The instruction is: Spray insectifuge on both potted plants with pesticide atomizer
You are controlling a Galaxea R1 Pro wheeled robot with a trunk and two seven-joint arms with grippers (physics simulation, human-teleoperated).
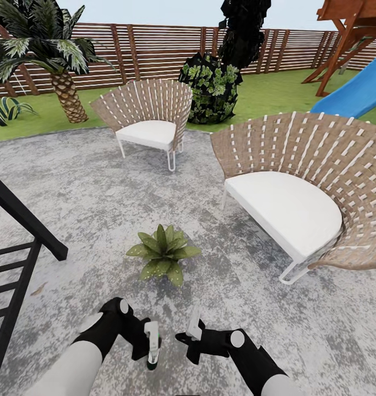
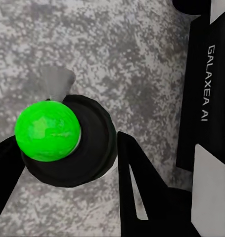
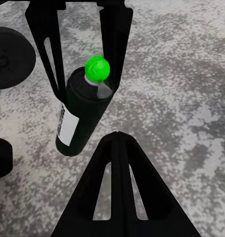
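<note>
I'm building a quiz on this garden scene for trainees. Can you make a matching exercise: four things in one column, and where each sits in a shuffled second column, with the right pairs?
Things:
1. pesticide atomizer
2. potted plant
3. palm tree
4. blue slide

Places:
A. on the lawn at the far right, under a wooden frame
B. on the stone patio, just ahead of both arms
C. held in the left claw
D. on the grass by the fence, far left

Pairs: 1-C, 2-B, 3-D, 4-A

slide (image 1: pixel 354 91) cut off (right edge), palm (image 1: pixel 42 44) cropped
</note>
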